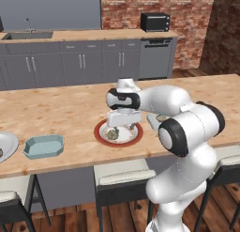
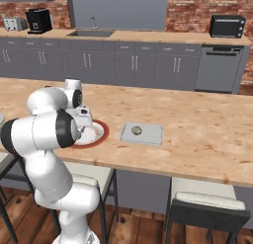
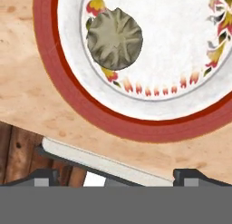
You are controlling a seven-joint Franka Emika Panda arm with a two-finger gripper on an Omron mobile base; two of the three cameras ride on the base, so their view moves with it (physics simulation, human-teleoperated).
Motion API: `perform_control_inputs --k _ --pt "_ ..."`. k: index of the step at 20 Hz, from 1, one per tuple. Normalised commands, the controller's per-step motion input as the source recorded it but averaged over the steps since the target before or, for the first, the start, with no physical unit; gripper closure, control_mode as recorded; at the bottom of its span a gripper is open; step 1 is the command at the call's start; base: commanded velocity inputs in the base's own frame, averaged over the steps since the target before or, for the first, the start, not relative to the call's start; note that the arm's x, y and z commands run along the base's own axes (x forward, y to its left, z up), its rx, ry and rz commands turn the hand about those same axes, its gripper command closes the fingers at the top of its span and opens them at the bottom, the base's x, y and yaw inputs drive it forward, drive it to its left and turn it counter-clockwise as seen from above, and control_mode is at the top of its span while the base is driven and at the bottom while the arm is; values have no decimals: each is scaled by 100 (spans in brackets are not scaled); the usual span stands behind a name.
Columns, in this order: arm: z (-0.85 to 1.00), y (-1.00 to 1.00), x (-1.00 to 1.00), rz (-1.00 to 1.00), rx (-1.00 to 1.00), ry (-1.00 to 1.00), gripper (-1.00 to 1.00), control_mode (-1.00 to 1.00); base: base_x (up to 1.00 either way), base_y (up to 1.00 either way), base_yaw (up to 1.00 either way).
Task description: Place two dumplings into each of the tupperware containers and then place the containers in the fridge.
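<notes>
The dumpling [image 3: 114, 38] I was working over lay on the red-rimmed plate [image 3: 68, 100], near its inner border, a round tan-grey lump with pleats running out from its middle; in the left base view the same dumpling [image 1: 112, 133] sat under my gripper [image 1: 123, 125]. A 2nd dumpling [image 2: 137, 131] rested inside the pale grey-white container [image 2: 153, 134], which stood just to the right of the plate [image 2: 99, 135] on the counter. The light blue container [image 1: 43, 146], oblong with clipped corners, sat well to the left on the same wooden counter [image 1: 56, 109], and a plain grey plate [image 1: 7, 144] showed at the left edge. The counter was a long pale wood island with stools [image 1: 123, 174] tucked beneath it; behind it ran grey cabinets [image 2: 138, 65], a sink [image 2: 91, 33], a black microwave [image 2: 226, 26] and a brick wall [image 2: 197, 6]. My arm folded forward from the base, elbow raised, wrist turned down so the hand hung straight above the plate. My fingers [image 3: 45, 175] stood spread wide apart, pinching nothing, with the dumpling beyond them. The plate was glossy white with a painted red and yellow pattern inside a thick red band.
</notes>
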Motion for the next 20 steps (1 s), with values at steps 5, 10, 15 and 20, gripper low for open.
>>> perform_control_inputs --k 5,10,15,20 --pt "-3 27 31 0 0 0 -100 -100 0 0 0" --pt "-15 39 40 0 -1 0 -100 -100 0 0 0" --pt "-39 0 43 0 0 -4 -100 -100 0 0 0" --pt "-33 0 34 0 0 -1 -100 -100 0 0 0"
